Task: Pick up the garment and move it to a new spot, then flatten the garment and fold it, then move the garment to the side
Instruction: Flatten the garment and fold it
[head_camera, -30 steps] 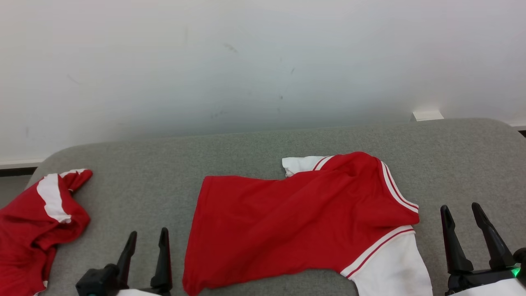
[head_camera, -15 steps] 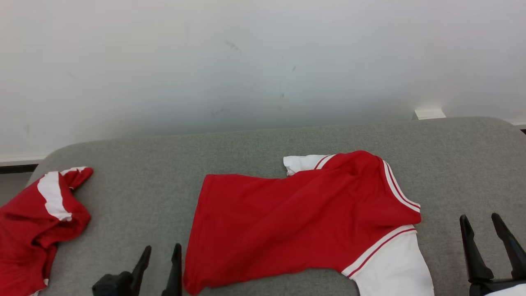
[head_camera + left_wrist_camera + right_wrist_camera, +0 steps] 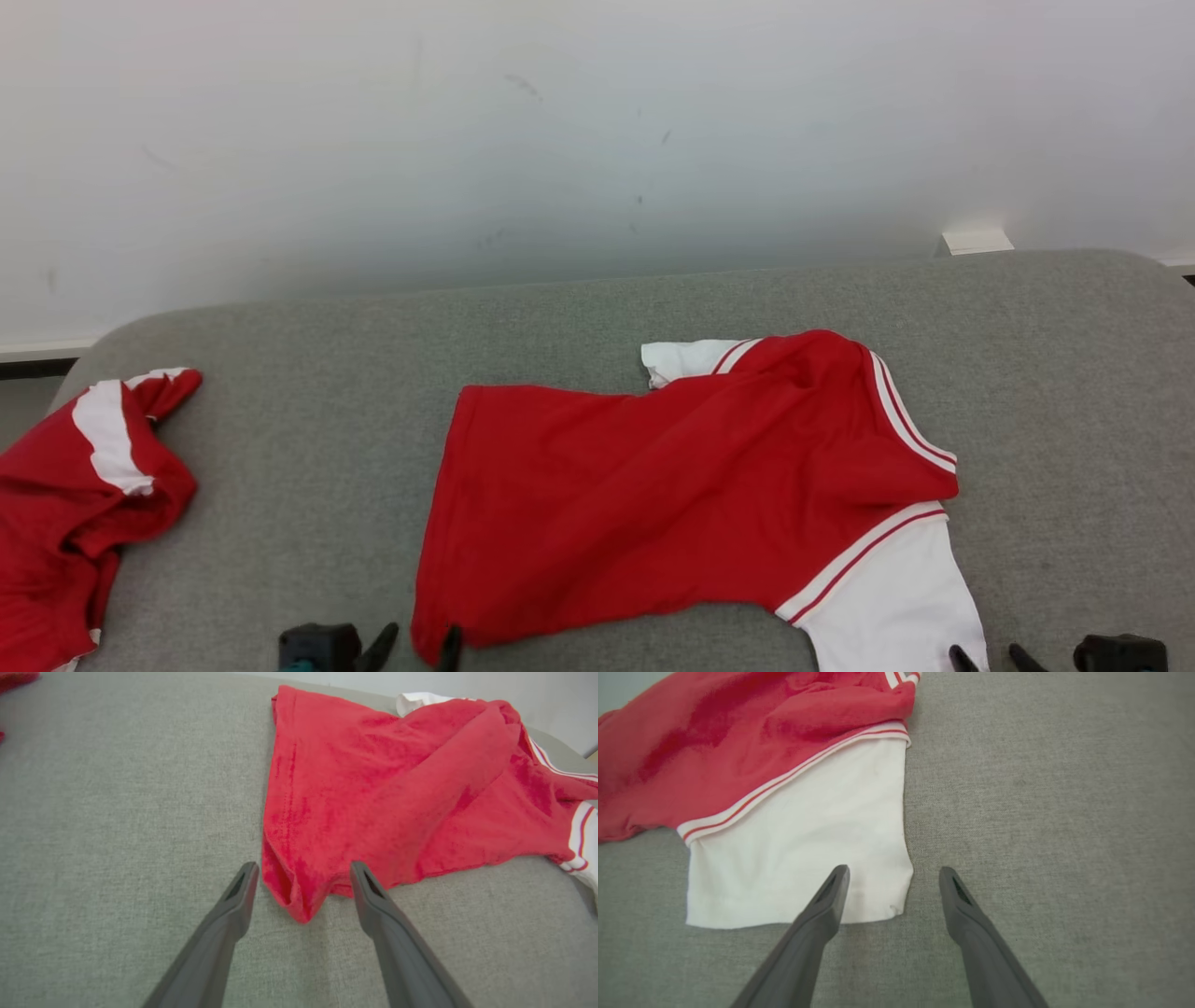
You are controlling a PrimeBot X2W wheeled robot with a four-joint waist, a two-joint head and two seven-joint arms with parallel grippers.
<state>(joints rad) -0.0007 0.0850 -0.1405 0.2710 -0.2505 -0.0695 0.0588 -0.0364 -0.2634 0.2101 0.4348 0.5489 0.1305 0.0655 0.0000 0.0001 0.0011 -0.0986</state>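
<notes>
- A red shirt (image 3: 653,504) with white sleeves lies spread but rumpled on the grey, cloth-covered counter (image 3: 308,448), roughly in the middle and towards the near edge.
- Its hem faces the robot's left and its shoulders face the right. The red cloth is bunched and folded over itself at the shoulder end.
- One white sleeve (image 3: 896,607) lies flat at the near right, with red and white stripes where it joins the body. A bit of the other sleeve peeks out at the far side.
- The left tool (image 3: 302,872) is wide open and holds nothing. Its two dark fingers stand either side of the near hem corner of the shirt, which curls up between them.
- From the left wrist view I can't tell whether those fingers actually touch the cloth.
- The right tool (image 3: 894,872) is also spread wide and empty. One finger is over the cuff corner of the near sleeve, the other over bare grey counter.
- A second red and white shirt (image 3: 65,495) sits crumpled at the far left edge of the counter, well apart from the first.
- A pale, scuffed wall (image 3: 560,140) rises behind the counter.
</notes>
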